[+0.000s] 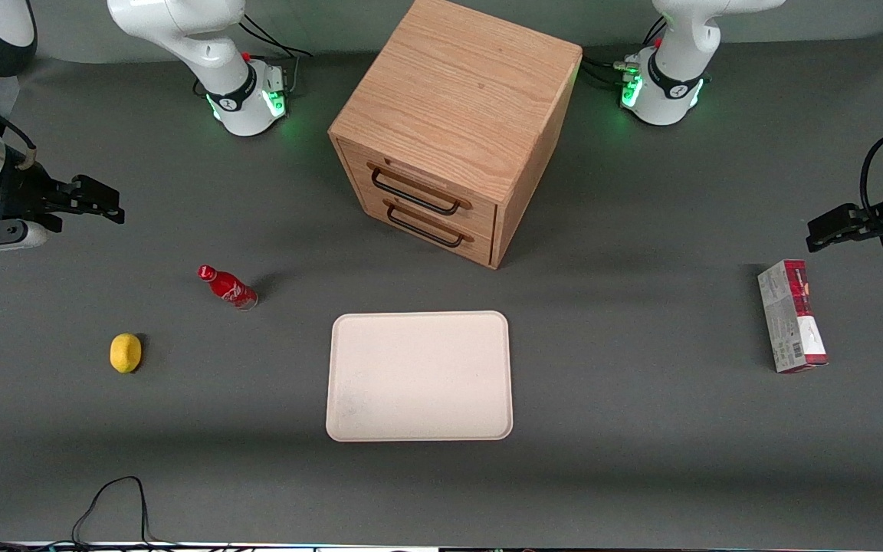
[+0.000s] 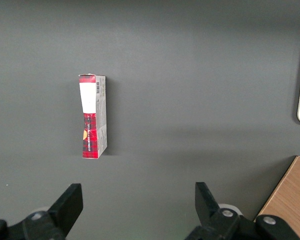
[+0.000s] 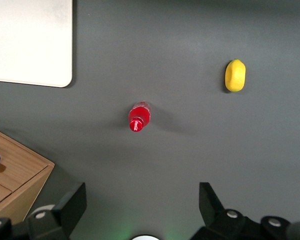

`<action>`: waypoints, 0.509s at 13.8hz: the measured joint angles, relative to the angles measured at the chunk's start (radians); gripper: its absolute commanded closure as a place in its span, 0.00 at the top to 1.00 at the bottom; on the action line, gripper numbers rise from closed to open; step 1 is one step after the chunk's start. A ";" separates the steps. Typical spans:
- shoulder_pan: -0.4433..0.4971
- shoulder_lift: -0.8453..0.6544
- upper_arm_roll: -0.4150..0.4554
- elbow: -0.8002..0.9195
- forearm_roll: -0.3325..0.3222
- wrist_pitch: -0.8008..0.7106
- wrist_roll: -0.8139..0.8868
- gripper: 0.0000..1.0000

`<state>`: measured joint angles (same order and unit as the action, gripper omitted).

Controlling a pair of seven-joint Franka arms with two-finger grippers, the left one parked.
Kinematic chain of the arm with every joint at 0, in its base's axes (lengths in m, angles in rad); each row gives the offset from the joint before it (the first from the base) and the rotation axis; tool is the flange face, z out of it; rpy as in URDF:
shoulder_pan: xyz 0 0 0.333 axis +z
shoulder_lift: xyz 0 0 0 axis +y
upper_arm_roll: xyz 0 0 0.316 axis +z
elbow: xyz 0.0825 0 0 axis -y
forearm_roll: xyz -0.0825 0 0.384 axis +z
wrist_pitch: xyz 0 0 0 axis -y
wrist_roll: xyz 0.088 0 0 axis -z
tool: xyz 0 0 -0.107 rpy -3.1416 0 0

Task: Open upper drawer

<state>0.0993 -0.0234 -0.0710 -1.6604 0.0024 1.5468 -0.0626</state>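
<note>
Nearest the front camera, the tray (image 1: pixel 418 376) lies on the surface. Farther back my claw (image 1: pixel 100 201) hangs spread wide and empty, well apart from the cabinet (image 1: pixel 453 115), so the upper drawer (image 1: pixel 420 190) sits shut, handle unreached.

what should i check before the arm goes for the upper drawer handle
1. Light oak upper drawer of the wooden cabinet shut, black wire handle exposed: ok.
2. Tool open, hovering toward the working arm's end of the table, holding nothing: ok.
3. Tool at the handle: not ok, well apart.
4. Red bottle upright and yellow lemon nearer the front camera than the tool: ok.
5. Beige tray leaves room in front of the drawer: ok.
</note>
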 measured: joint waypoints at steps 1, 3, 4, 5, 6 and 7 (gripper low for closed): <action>-0.001 0.000 0.000 0.000 0.000 0.000 0.000 1.00; -0.001 0.000 0.000 0.001 0.000 -0.002 0.000 1.00; -0.001 0.000 0.000 0.001 0.000 -0.003 0.000 1.00; -0.001 0.000 0.000 0.001 0.000 -0.005 0.000 1.00; -0.001 0.000 0.000 0.001 0.000 -0.005 0.000 1.00; -0.001 0.000 0.000 0.001 0.000 -0.006 0.000 1.00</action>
<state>0.0983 -0.0234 -0.0713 -1.6597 0.0019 1.5406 -0.0626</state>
